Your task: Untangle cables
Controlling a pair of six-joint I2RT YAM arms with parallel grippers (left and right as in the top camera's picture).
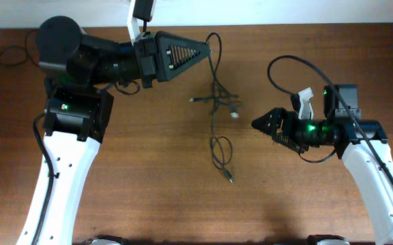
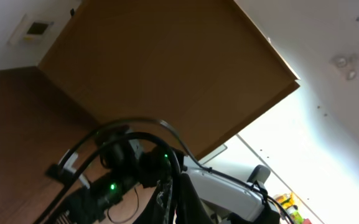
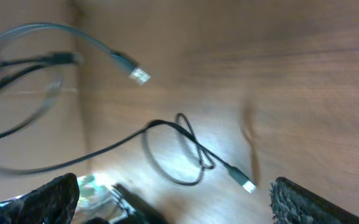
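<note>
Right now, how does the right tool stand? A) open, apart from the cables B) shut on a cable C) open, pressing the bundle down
A: the right tool has its fingers wide apart, and from overhead it sits beside the cables, touching none.

Overhead evenly lit; wrist views softer, far cables (image 3: 55, 59) blurred, perhaps motion.

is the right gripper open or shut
Open. The right gripper has its fingers spread wide, holding nothing; the cables lie beyond them.
</note>
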